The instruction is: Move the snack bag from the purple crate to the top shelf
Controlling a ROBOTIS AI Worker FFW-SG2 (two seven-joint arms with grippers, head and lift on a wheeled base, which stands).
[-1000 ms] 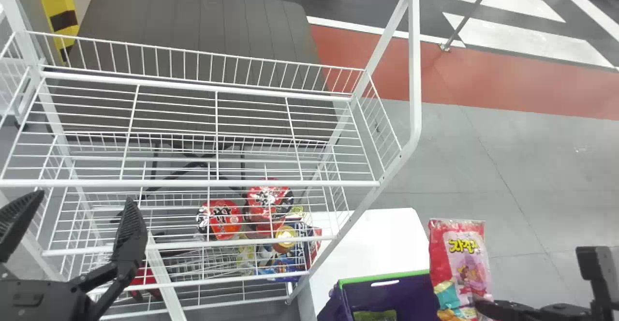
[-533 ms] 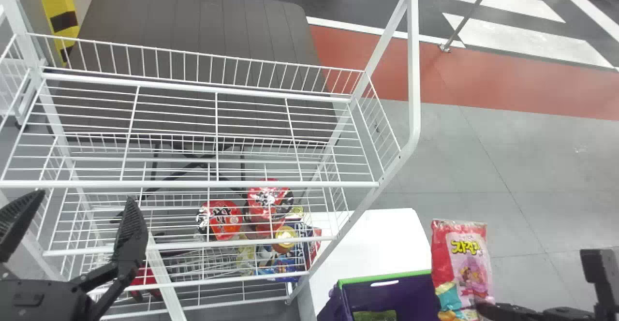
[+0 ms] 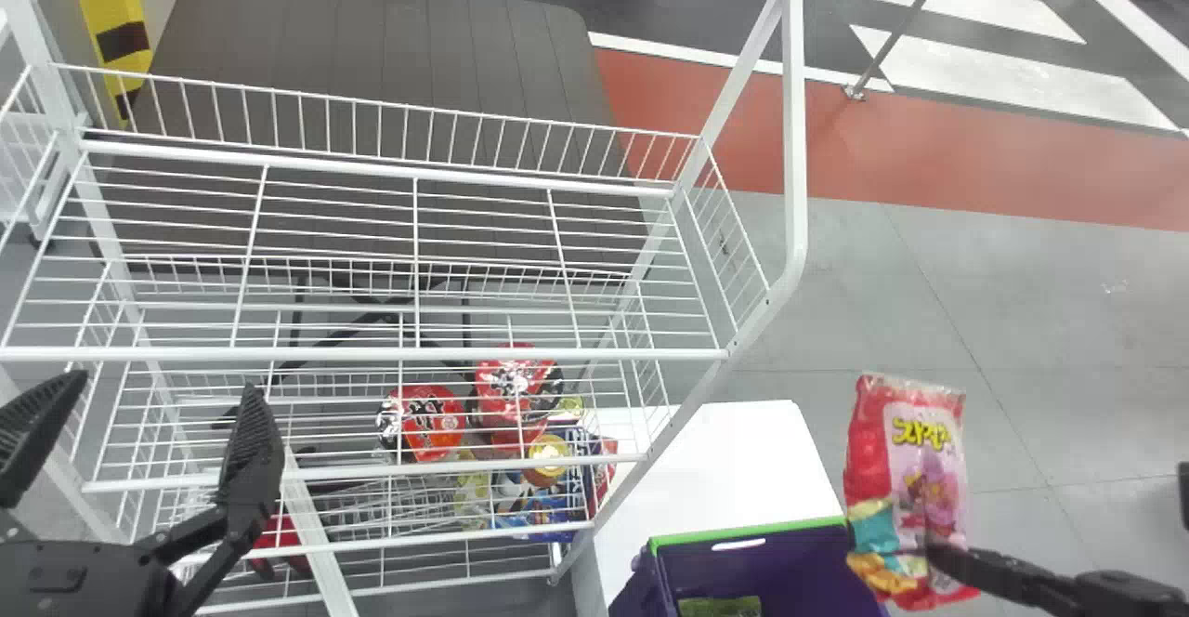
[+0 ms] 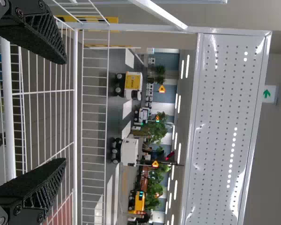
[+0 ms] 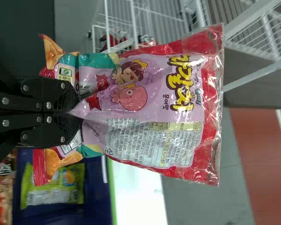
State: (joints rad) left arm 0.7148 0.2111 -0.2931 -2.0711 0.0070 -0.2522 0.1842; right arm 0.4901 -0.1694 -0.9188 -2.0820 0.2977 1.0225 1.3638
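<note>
My right gripper holds the pink and red snack bag upright just right of the purple crate. In the right wrist view, the same gripper pinches the bag near its lower part, and the crate lies below and behind. My left gripper is parked at the left, its fingers spread with nothing between them, in front of the white wire rack. The left gripper is likewise spread in the left wrist view, beside the wire top shelf, which holds nothing.
Red packages and other snacks lie on lower rack levels. A white surface stands between rack and crate. The rack's slanting white post rises left of the held bag. A green snack bag lies inside the crate.
The right gripper and its snack bag have moved up and slightly to the right in the head view. The left arm has kept nearly still.
</note>
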